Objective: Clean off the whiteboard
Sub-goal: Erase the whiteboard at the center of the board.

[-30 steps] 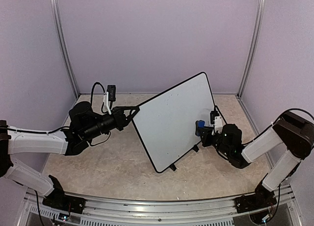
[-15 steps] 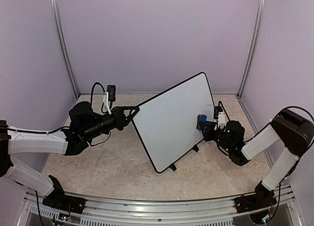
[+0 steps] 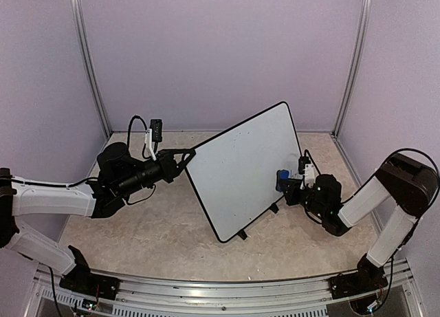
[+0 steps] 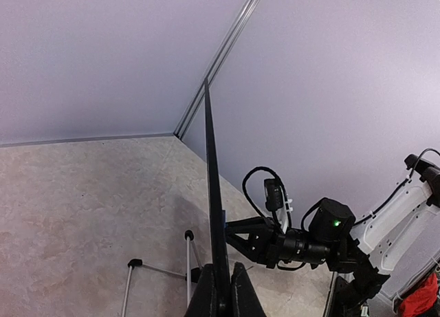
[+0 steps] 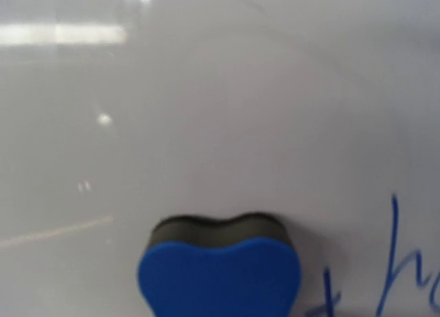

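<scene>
The whiteboard stands tilted on the table, its white face toward the right arm. My left gripper is shut on its left rim. In the left wrist view the board's black edge runs up from between my closed fingers. My right gripper is shut on a blue-and-black eraser, which it presses against the board's lower right part. In the right wrist view the eraser lies flat on the glossy whiteboard, and blue handwriting shows just to its right. The right fingers are hidden there.
The board's wire stand with black feet rests on the beige tabletop behind the board. Two small black feet show at its lower edge. Purple walls and metal posts close in the cell.
My right gripper slid the eraser a little up the board and back down, and its wrist drew slightly to the right. The left arm and the whiteboard have stayed still.
</scene>
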Motion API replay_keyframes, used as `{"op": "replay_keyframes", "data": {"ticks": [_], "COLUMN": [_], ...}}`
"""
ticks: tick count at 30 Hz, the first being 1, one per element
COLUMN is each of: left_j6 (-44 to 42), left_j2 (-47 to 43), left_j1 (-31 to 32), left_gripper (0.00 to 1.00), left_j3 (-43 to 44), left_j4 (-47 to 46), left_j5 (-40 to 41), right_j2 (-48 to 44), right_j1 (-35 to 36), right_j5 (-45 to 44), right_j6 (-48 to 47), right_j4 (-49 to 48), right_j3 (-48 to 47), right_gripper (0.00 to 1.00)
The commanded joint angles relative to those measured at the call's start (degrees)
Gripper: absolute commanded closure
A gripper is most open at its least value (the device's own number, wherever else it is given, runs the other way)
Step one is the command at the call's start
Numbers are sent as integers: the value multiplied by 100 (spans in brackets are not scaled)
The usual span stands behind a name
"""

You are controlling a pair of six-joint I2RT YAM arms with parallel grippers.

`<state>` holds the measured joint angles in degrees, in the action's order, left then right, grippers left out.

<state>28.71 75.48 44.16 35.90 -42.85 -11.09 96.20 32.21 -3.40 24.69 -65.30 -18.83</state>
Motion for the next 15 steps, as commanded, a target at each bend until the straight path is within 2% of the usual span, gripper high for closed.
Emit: {"op": "replay_keyframes", "data": {"ticks": [1,8,15], "left_j6": [-384,-401,-393], "left_j2": [206,153,115], "left_j1": [146,145,146], "left_gripper": [100,100,100], "left_j3": [-197,-215,-224], "left_j4": [671,691,686], "left_j5": [-877,-855,-864], "right_j2": [-321,-413,-122], "right_j1": [40,-44,-48], "right_j5": [-280,-293,-281], "right_j6": [-361,-461,-85], "right_j4": [448,689,153], "right_j3": [-577,-876,-303], "right_gripper": [78,77,78]}}
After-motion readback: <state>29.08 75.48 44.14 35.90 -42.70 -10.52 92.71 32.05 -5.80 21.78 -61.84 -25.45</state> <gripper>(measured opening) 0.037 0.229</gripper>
